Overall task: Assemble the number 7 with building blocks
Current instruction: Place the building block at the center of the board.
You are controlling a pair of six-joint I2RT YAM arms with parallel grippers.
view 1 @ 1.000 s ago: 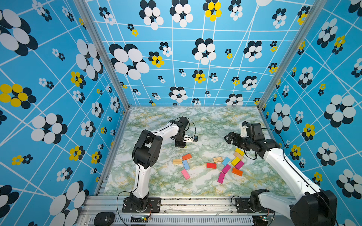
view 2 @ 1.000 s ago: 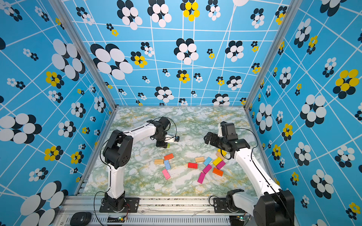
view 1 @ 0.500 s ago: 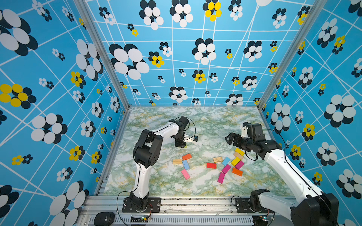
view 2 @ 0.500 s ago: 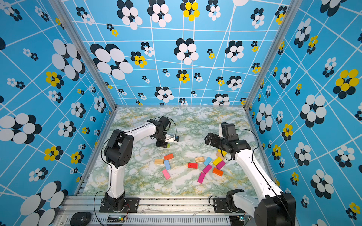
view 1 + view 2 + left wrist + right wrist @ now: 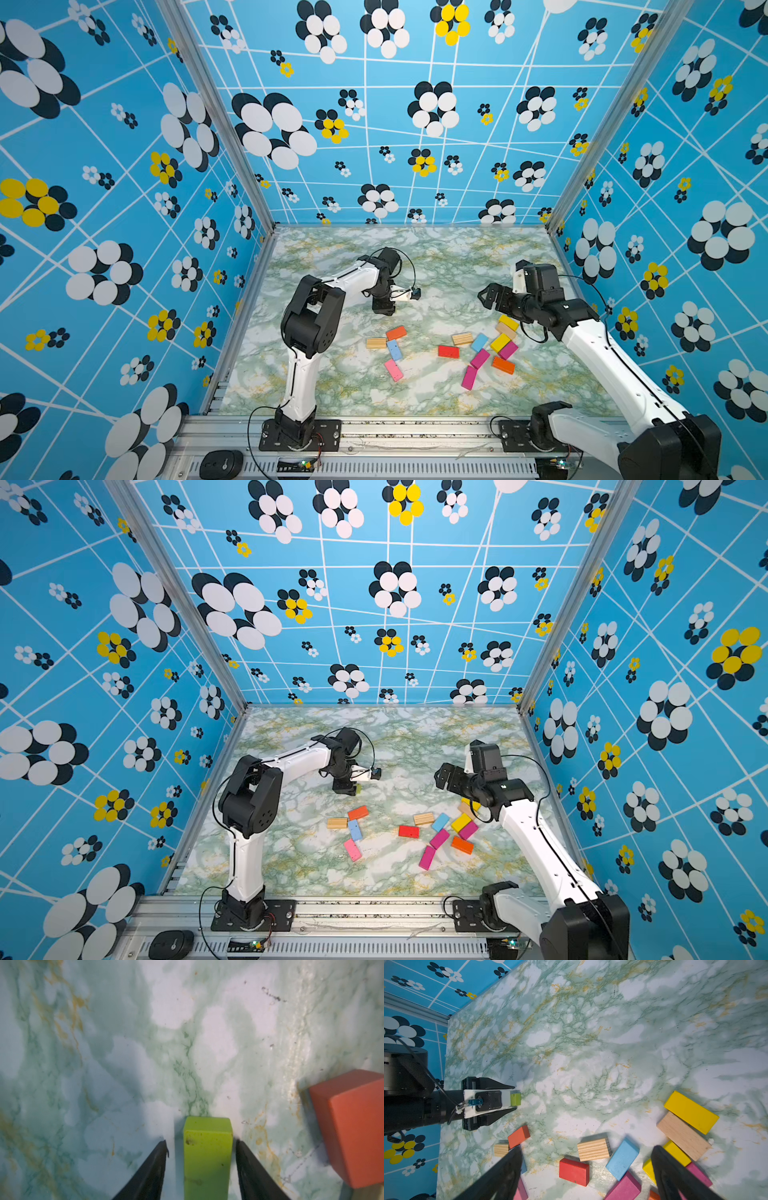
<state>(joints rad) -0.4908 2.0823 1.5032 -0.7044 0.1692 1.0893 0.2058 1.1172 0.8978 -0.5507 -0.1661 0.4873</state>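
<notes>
Green block (image 5: 207,1147) on surface (image 5: 124,1043) between parted tips of left pincer (image 5: 349,788), left of centre in a top view. Risk: rising tip clips block, skews it. Right pincer (image 5: 586,1148) wide, empty.

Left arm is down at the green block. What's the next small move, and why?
Probably back the left gripper straight off the green block. In the left wrist view its jaws stand clear of the block on both sides, so it seems free on the table. The orange block sits close by, so a sideways move might knock it.
</notes>
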